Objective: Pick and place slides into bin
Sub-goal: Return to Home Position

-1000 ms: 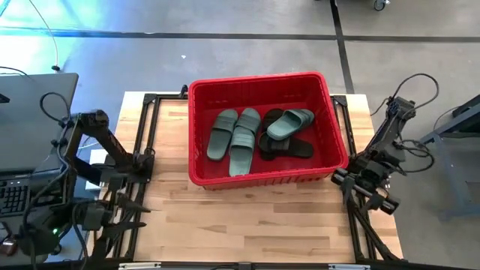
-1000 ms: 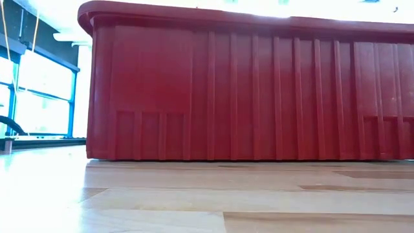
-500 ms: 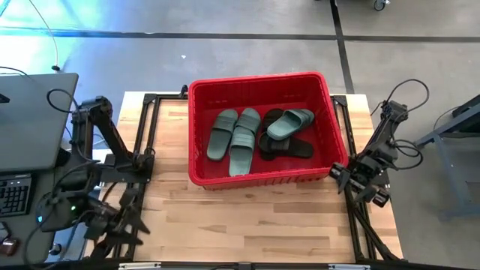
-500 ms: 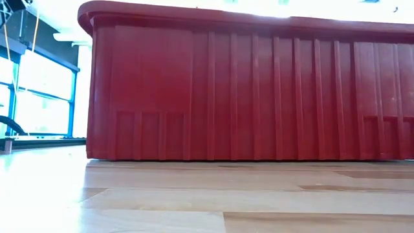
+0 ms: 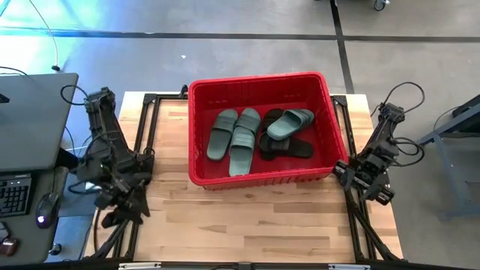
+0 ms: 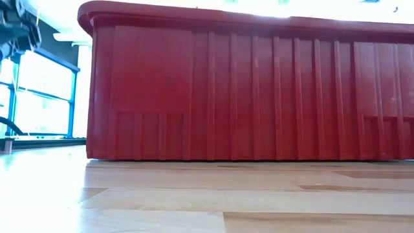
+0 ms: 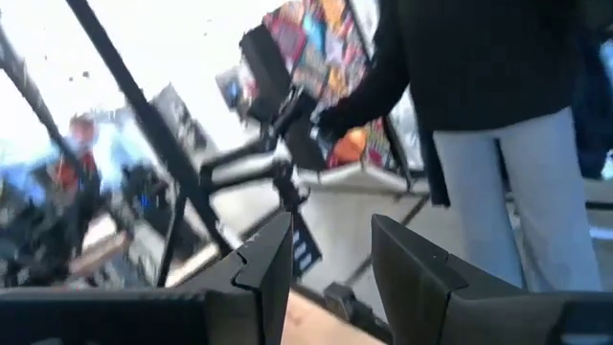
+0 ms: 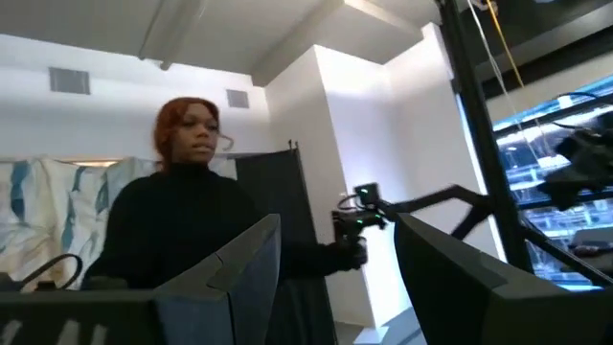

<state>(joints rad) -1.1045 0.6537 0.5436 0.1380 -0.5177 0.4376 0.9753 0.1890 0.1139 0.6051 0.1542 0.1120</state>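
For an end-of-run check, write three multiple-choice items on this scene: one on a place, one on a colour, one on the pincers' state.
1. Where do the slides lie?
A) on the table
B) inside the bin
C) in a pincer
2. What colour is the bin?
A) red
B) blue
C) grey
3. How are the left pincer and right pincer?
A) both shut on slides
B) one shut on the bin's rim
C) both open, empty

Answers: 1 B, the slides lie within the bin's walls; 2 A, rim and walls show red; 3 C, each wrist view shows a bare gap between the fingers.
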